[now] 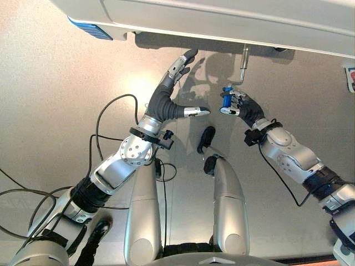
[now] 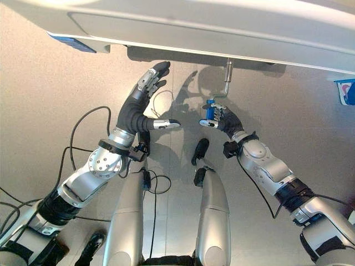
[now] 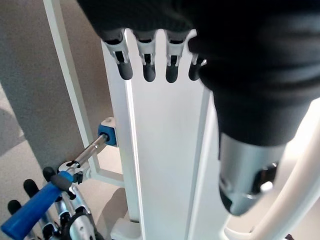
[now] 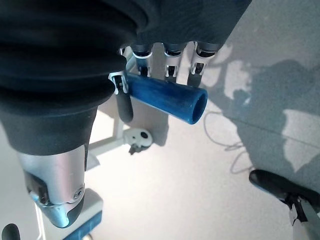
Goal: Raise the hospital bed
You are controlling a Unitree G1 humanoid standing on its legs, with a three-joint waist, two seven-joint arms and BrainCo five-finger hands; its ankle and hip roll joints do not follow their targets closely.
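The hospital bed's white foot end [image 1: 222, 22] runs across the top of the eye views. From its underside a metal crank rod [image 1: 243, 64] hangs down and ends in a blue crank handle [image 1: 226, 100]. My right hand [image 1: 244, 108] is open at that handle, with the fingers straight behind the blue grip [image 4: 165, 97] in the right wrist view. My left hand [image 1: 166, 100] is open to the left of the crank, its fingers [image 3: 145, 65] straight and pointing at the white bed panel [image 3: 165, 165], thumb stretched toward the handle [image 3: 30, 210].
Grey floor lies below the bed. A blue label [image 1: 89, 29] marks the bed's left corner, and a red-and-blue item [image 1: 350, 77] shows at the right edge. The bed's edge hangs close over both hands.
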